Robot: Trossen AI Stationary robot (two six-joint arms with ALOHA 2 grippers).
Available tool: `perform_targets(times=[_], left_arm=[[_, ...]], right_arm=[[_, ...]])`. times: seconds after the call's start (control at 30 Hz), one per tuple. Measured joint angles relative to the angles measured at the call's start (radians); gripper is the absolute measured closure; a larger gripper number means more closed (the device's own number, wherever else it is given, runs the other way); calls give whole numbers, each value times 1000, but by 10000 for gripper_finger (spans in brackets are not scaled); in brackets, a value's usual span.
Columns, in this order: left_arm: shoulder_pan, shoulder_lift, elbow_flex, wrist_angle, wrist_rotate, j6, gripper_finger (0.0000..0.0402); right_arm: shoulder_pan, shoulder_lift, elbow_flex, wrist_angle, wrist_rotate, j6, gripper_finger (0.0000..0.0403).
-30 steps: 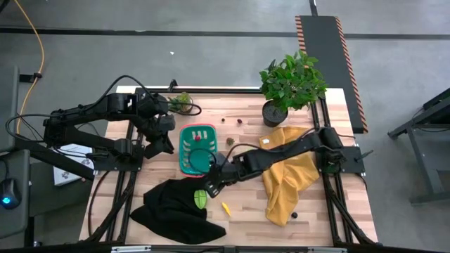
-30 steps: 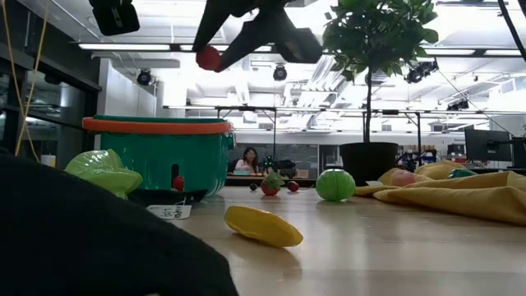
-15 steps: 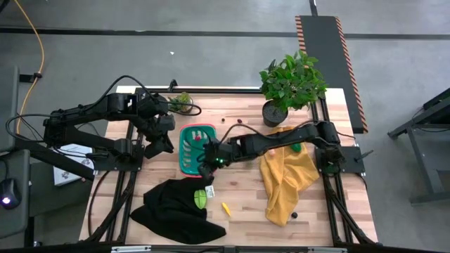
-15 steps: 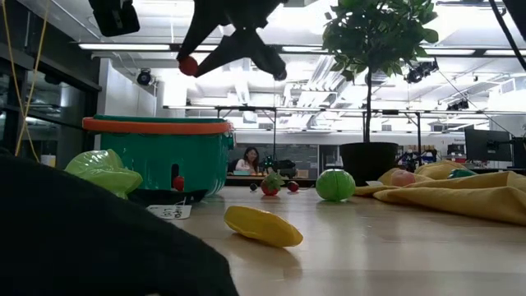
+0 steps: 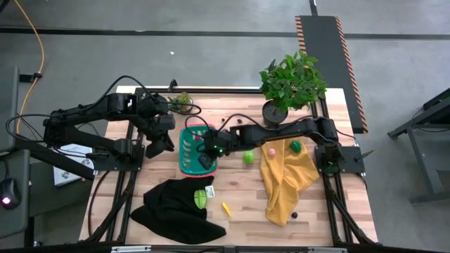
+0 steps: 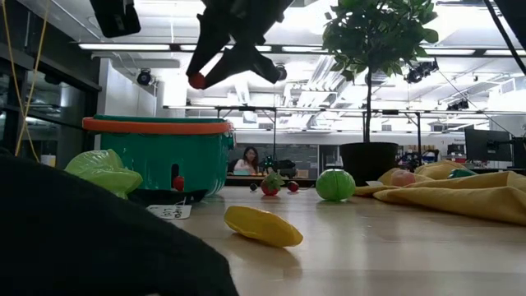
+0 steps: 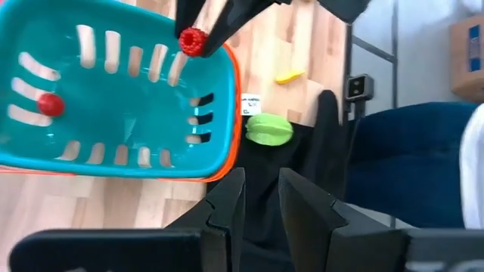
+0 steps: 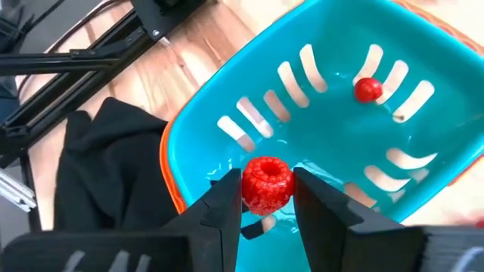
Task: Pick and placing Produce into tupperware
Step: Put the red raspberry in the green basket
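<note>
Right end effector (image 8: 265,198) is held above the teal basket (image 5: 187,147), over the end nearest the black cloth (image 5: 172,207). A red raspberry (image 8: 266,183) is clamped between its fingers (image 8: 219,208); in the low view the berry (image 6: 196,80) is seen above the rim, clear of it.

Inside the basket (image 8: 333,121) one small red fruit (image 8: 367,90) is seen lying on the slotted bottom, apart from the held berry. The same fruit (image 7: 51,104) is shown in the left wrist view.

Left end effector (image 7: 261,200) is parked just beside the basket (image 7: 113,113), on the side away from the yellow cloth (image 5: 288,179). Its fingers (image 7: 227,204) are set close together with a narrow gap, and nothing is gripped.

Surroundings on the desk (image 5: 239,204):
- A light green fruit (image 5: 200,197) is seen resting on the black cloth, with a small white tag just beside it.
- A yellow piece (image 5: 226,208) is lying on bare wood near the black cloth.
- A green ball (image 5: 248,157) is placed between the basket and the yellow cloth.
- A pink piece (image 5: 271,152) and a dark green piece (image 5: 296,147) are seen on the yellow cloth; a small dark piece (image 5: 294,215) is found at its near corner.
- A large potted plant (image 5: 290,84) and a small potted plant (image 5: 183,102) are stood along the far edge.

The right arm is stretched across the desk to the basket, passing over the green ball's side of the desk. Nothing is seen between the berry and the basket's opening.
</note>
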Motion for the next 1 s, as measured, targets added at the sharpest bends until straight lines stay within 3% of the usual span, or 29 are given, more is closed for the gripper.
perform_targets(times=[0.2, 1.0], left_arm=[[0, 0, 0, 0, -109, -1, 328], [0, 0, 0, -1, -118, -4, 328]], right_arm=[[-1, 9, 0, 11, -10, -23, 306], [-27, 108, -1, 39, -117, -54, 306]])
